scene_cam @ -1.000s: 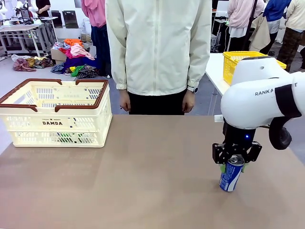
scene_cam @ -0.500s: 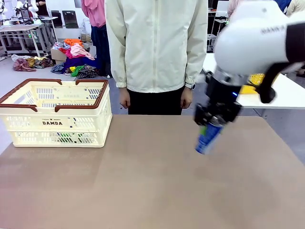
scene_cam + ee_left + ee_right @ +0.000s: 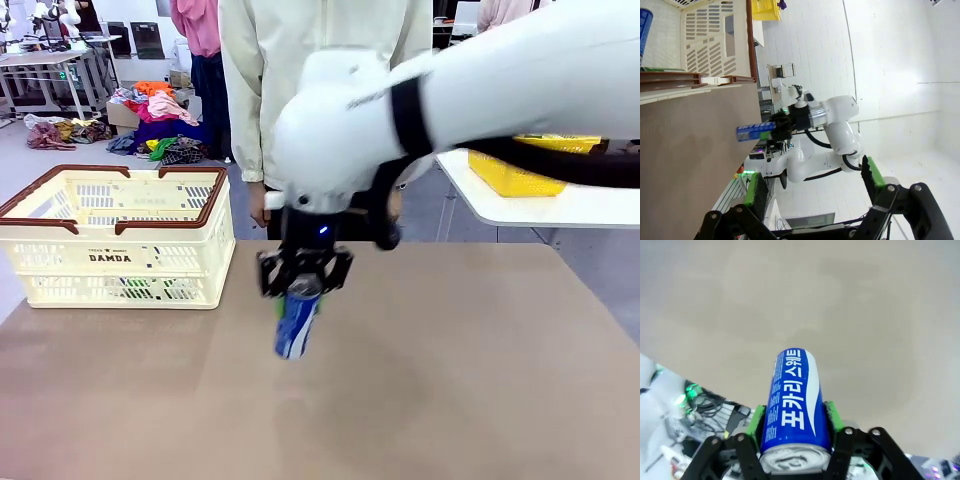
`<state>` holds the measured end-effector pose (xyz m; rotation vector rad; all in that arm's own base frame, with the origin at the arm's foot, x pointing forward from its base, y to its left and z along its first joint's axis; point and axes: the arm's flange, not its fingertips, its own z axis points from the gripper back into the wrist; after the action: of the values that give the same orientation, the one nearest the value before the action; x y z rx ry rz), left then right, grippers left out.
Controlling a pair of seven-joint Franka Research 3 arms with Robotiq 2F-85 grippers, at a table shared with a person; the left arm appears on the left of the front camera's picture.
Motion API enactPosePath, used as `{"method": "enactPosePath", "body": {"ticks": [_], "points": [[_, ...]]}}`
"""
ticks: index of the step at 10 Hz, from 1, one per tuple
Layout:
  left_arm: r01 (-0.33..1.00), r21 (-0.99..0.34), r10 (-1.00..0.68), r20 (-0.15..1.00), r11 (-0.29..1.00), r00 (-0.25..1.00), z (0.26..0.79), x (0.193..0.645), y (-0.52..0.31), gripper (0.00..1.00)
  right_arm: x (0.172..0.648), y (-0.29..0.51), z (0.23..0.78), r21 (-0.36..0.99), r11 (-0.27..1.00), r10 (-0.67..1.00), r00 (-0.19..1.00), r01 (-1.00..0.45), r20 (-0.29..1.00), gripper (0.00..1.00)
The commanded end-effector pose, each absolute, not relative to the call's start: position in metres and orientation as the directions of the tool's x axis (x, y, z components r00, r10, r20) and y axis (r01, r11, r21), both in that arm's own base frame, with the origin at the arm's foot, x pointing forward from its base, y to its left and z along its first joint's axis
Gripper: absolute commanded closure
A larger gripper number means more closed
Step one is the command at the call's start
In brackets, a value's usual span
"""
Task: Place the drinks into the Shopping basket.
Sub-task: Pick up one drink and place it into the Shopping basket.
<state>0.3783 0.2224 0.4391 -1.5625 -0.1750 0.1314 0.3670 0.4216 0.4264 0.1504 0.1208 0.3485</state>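
A blue-and-white drink can (image 3: 296, 326) hangs tilted above the middle of the table, gripped at its silver top by my right gripper (image 3: 303, 285), which is shut on it. In the right wrist view the can (image 3: 795, 400) fills the space between the green pads (image 3: 756, 422) of that gripper (image 3: 794, 421). The cream Shopping basket (image 3: 120, 235) with its brown rim stands at the table's left, left of the can. In the left wrist view my left gripper (image 3: 815, 182) is open with nothing between its fingers; farther off are the held can (image 3: 756, 132), the basket (image 3: 715, 40) and another blue can (image 3: 644, 30) inside it.
A person in a cream jacket (image 3: 320, 90) stands at the far edge, partly behind my right arm. A yellow mesh basket (image 3: 520, 175) sits on a white side table at the right. Something green (image 3: 135, 290) shows through the Shopping basket's slots. The brown tabletop (image 3: 450, 380) lies bare to the right.
My right arm has lifted the can off the table's right front and carried it left across the middle, toward the basket. The basket has stayed put.
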Motion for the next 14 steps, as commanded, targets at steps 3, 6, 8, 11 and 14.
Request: {"method": "enactPosePath", "body": {"ticks": [3, 6, 8, 11, 14], "points": [[0.022, -1.000, 0.206, 0.019, -0.013, 0.978, 0.443, 0.376, 0.221, 0.00, 0.362, 0.460, 0.407, 0.129, 0.923, 0.374, 0.924, -0.362, -0.079, 1.00], [0.022, -1.000, 0.206, 0.019, -0.013, 0.978, 0.443, 0.376, 0.221, 0.00, 0.356, 0.462, 0.394, 0.133, 0.916, 0.395, 0.911, -0.379, -0.118, 1.00], [0.022, -1.000, 0.206, 0.019, -0.013, 0.978, 0.443, 0.376, 0.221, 0.00, 0.356, 0.462, 0.394, 0.133, 0.916, 0.395, 0.911, -0.379, -0.118, 1.00], [0.022, -1.000, 0.206, 0.019, -0.013, 0.978, 0.443, 0.376, 0.221, 0.00, 0.353, 0.459, 0.391, 0.122, 0.928, 0.364, 0.926, -0.352, -0.098, 1.00], [0.022, -1.000, 0.206, 0.019, -0.013, 0.978, 0.443, 0.376, 0.221, 0.00, 0.356, 0.469, 0.385, 0.096, 0.938, 0.342, 0.935, -0.333, -0.098, 0.00]]}}
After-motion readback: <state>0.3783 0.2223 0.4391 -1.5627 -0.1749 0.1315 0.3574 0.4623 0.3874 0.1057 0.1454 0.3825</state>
